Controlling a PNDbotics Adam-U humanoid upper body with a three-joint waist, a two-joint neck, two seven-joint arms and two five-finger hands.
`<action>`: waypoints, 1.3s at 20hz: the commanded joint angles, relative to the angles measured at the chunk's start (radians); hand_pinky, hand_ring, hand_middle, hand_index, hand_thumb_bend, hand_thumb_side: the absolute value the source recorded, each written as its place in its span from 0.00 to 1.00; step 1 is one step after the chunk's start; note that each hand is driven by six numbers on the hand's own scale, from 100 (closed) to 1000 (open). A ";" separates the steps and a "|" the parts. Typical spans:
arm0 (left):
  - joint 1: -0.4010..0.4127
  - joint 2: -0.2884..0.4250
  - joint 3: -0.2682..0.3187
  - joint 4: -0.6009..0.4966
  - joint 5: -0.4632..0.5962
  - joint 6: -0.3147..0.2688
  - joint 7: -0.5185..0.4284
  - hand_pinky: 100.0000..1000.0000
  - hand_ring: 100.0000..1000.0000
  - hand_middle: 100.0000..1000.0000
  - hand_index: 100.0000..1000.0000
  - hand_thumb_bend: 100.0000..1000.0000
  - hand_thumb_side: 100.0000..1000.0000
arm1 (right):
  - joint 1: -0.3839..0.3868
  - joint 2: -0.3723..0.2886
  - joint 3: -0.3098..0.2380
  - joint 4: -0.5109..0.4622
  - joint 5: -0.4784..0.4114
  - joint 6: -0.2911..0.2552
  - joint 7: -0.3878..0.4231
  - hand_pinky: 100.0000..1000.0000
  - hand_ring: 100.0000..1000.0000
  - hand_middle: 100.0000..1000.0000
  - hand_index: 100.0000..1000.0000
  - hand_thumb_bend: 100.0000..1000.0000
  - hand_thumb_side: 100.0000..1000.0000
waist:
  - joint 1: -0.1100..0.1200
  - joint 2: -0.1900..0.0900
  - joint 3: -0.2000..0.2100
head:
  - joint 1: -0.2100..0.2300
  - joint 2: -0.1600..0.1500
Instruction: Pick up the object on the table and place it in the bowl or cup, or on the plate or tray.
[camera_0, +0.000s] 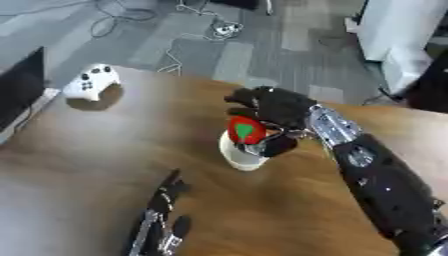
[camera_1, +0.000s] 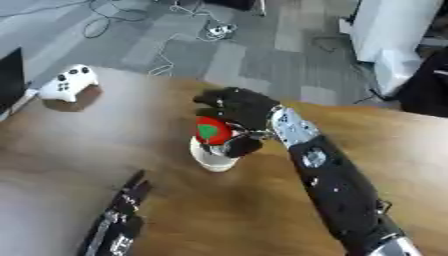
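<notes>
A small red round object with a green patch (camera_0: 246, 130) is held right over the mouth of a white cup (camera_0: 238, 155) near the middle of the wooden table. My right hand (camera_0: 273, 111) is opening to let go of this red object, fingers still round it from behind and the right; the black arm reaches in from the lower right. The cup stands upright, its rim partly hidden by the object and the thumb. My left hand (camera_0: 163, 208) rests open at the lower left, fingers straight and pointing up the table, apart from the cup.
A white game controller (camera_0: 91, 82) lies at the table's far left. A dark monitor edge (camera_0: 19, 87) stands at the left border. The wooden table (camera_0: 105, 145) ends at the far side, with grey floor, cables and a white cabinet (camera_0: 398, 35) beyond.
</notes>
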 joint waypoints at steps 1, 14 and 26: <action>-0.007 0.002 0.000 -0.011 -0.002 -0.003 -0.001 1.00 1.00 1.00 0.79 0.58 0.75 | -0.026 -0.019 -0.007 0.001 0.001 -0.001 0.010 0.97 1.00 1.00 1.00 0.50 1.00 | 0.007 -0.014 0.001 | 0.004 -0.003; -0.004 0.000 0.002 -0.010 -0.003 -0.004 0.000 1.00 1.00 1.00 0.80 0.58 0.75 | -0.028 -0.019 -0.015 0.015 0.000 0.039 0.130 1.00 1.00 1.00 1.00 0.71 0.92 | 0.005 -0.017 0.001 | -0.001 0.007; 0.001 0.002 0.004 -0.009 -0.003 -0.003 0.000 1.00 1.00 1.00 0.80 0.58 0.74 | -0.037 -0.075 -0.018 -0.093 -0.218 0.025 0.040 0.65 0.83 0.91 0.94 0.62 0.88 | 0.008 -0.022 -0.011 | 0.007 0.026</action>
